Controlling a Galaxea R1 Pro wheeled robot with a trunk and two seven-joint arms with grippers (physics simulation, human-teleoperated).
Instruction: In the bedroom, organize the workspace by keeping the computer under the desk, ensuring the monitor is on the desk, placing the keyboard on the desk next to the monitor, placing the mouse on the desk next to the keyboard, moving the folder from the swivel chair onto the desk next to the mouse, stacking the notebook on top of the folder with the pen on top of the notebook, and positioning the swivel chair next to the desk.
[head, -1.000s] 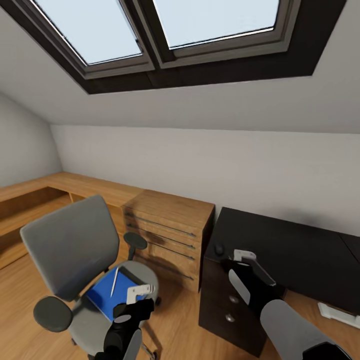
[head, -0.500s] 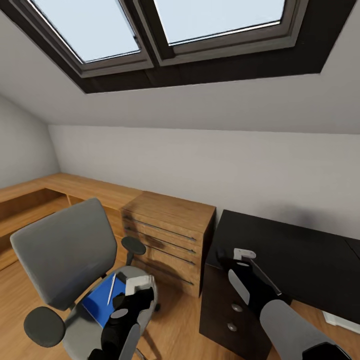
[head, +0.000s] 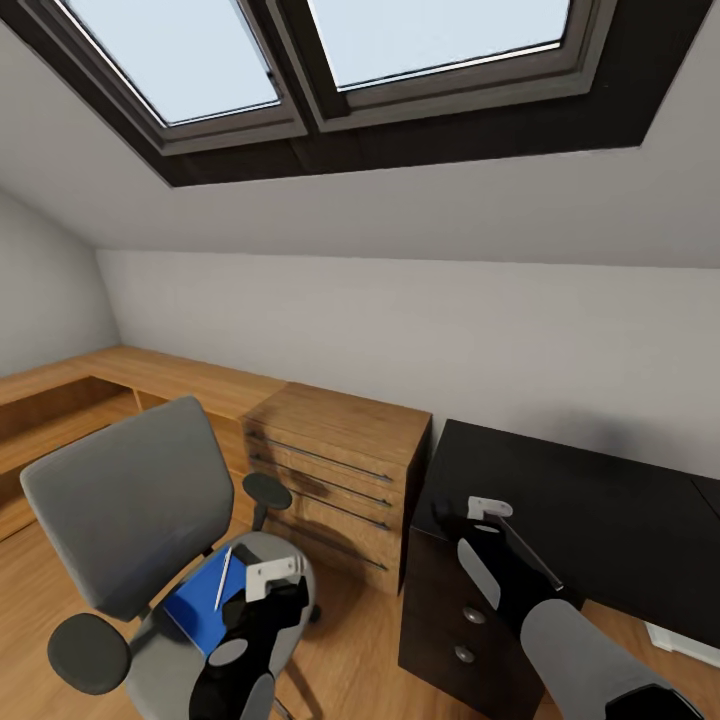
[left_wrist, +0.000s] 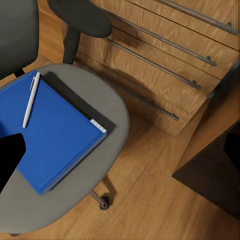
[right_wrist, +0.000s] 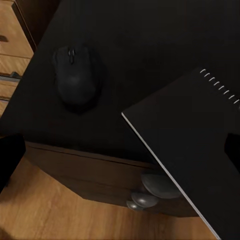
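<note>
The left gripper (head: 272, 574) hung over the swivel chair (head: 130, 500) seat, above the blue folder (left_wrist: 52, 135); whether its jaws were apart could not be told. The pen (left_wrist: 30, 99) lay on the folder near one corner. The right gripper (head: 490, 509) hovered over the desk (head: 600, 510) end, open and empty; a dark, spiral-bound notebook (right_wrist: 195, 150) lay on the black top, jutting over its front edge. The mouse (right_wrist: 76, 76) sat on the desk just beside it, above the drawer knobs (right_wrist: 155, 186).
</note>
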